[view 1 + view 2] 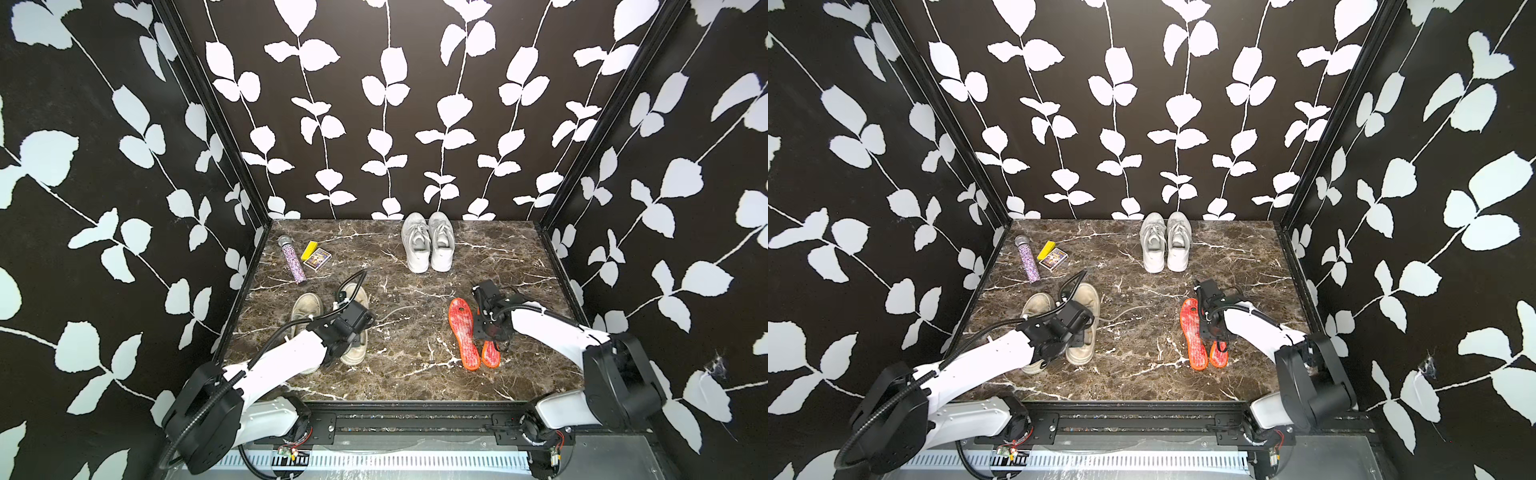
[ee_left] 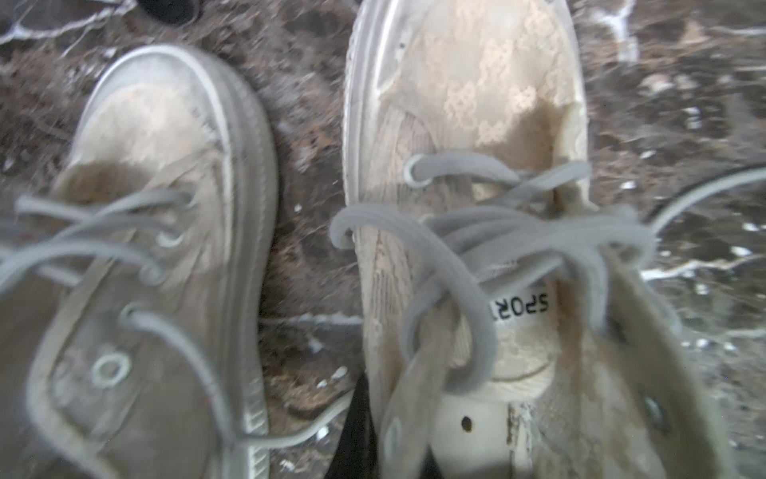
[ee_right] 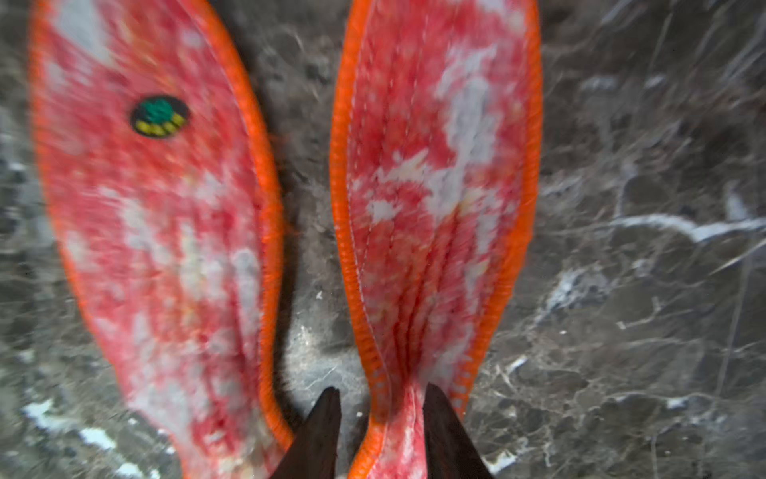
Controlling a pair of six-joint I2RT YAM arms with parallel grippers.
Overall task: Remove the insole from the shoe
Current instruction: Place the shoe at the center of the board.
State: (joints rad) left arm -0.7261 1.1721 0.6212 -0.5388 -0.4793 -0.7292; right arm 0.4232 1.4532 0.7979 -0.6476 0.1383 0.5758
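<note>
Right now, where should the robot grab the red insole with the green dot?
I'd grab the dotted insole by one end, on its orange rim, coming straight down. It lies flat on the table, so only an edge can be pinched. The right hand pinches the other insole at its end like that.

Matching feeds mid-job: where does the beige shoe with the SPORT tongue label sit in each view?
Both top views: SPORT shoe lies on the marble tabletop's left side, partly under the left gripper.
Left wrist: close up, laces and label showing.
Right wrist: not in it; only the red insole pinched by the right gripper, and its twin.
Shared landmark: its beige partner shoe right beside it, farther from the table's middle.
</note>
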